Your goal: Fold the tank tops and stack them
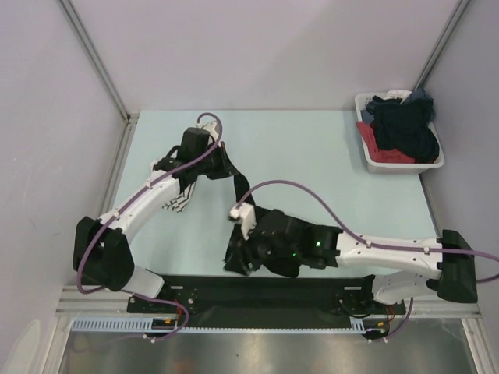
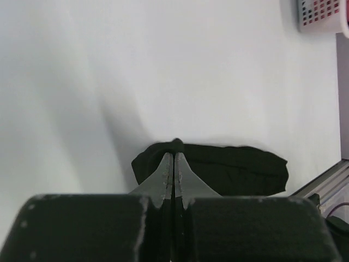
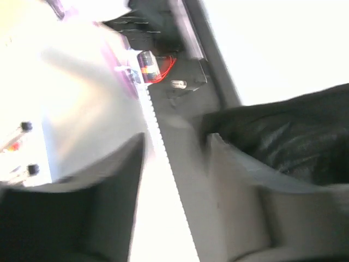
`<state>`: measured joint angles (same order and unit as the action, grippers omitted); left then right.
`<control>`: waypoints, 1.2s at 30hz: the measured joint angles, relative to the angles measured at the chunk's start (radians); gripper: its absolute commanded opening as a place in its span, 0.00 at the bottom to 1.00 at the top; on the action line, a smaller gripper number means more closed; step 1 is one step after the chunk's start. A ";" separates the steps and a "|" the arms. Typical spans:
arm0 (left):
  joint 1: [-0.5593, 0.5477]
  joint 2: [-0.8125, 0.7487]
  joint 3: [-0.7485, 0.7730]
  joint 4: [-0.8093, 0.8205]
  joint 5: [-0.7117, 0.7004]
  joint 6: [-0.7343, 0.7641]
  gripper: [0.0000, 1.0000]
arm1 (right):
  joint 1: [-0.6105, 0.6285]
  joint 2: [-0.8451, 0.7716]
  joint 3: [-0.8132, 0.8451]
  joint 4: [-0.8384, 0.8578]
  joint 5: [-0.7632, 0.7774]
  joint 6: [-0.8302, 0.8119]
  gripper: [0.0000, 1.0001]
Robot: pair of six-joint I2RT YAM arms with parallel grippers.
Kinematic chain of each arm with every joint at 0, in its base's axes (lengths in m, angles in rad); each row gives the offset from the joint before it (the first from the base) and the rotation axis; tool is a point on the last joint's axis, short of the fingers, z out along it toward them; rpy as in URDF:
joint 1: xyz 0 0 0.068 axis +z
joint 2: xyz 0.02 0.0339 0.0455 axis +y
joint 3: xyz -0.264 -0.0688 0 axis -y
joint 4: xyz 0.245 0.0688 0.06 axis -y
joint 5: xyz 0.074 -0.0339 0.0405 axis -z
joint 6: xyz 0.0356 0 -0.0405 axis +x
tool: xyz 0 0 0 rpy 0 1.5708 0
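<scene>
The black tank top [image 1: 235, 181] stretches in a dark band from my left gripper [image 1: 204, 161] down to a bunched heap by my right gripper [image 1: 245, 254]. In the left wrist view the left gripper [image 2: 174, 154] is shut, with a nub of the black tank top [image 2: 229, 169] pinched at its tips. The right wrist view is blurred. There the right gripper [image 3: 175, 139] is open with nothing between its fingers, and the black tank top [image 3: 294, 136] lies just beside the right finger. A patch of the striped tank top [image 1: 179, 201] shows under the left arm.
A white basket [image 1: 399, 166] holding dark and red clothes stands at the table's far right corner, and its corner [image 2: 322, 16] also shows in the left wrist view. The right gripper hovers just short of the black rail [image 1: 257, 300] at the near table edge.
</scene>
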<state>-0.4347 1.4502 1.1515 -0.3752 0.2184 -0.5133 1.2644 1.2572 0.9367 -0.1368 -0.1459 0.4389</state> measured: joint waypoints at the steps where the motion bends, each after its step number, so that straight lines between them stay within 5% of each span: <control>1: 0.006 0.006 0.015 -0.001 0.008 0.001 0.00 | 0.044 0.028 0.042 0.000 -0.002 -0.021 0.64; 4: 0.010 0.005 0.034 -0.002 0.031 0.007 0.00 | 0.055 0.050 0.061 -0.006 0.004 -0.032 0.66; 11: 0.010 -0.057 -0.005 -0.016 0.029 0.021 0.00 | -0.292 -0.069 -0.094 -0.108 0.052 0.013 0.58; 18: 0.010 -0.161 -0.039 -0.031 -0.026 0.026 0.00 | -0.490 -0.145 -0.148 -0.240 0.209 0.069 0.54; 33: 0.039 -0.127 -0.039 -0.029 -0.061 0.017 0.00 | -0.638 -0.155 -0.372 -0.237 0.212 0.156 0.60; 34: 0.039 -0.123 -0.039 -0.029 -0.060 0.017 0.00 | -0.637 -0.135 -0.377 -0.220 0.204 0.156 0.59; 36: 0.039 -0.119 -0.039 -0.029 -0.058 0.017 0.00 | -0.637 -0.098 -0.381 -0.193 0.187 0.151 0.38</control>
<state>-0.3962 1.3312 1.1126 -0.4038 0.1600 -0.4965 0.6273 1.1587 0.5552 -0.3302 0.0410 0.5903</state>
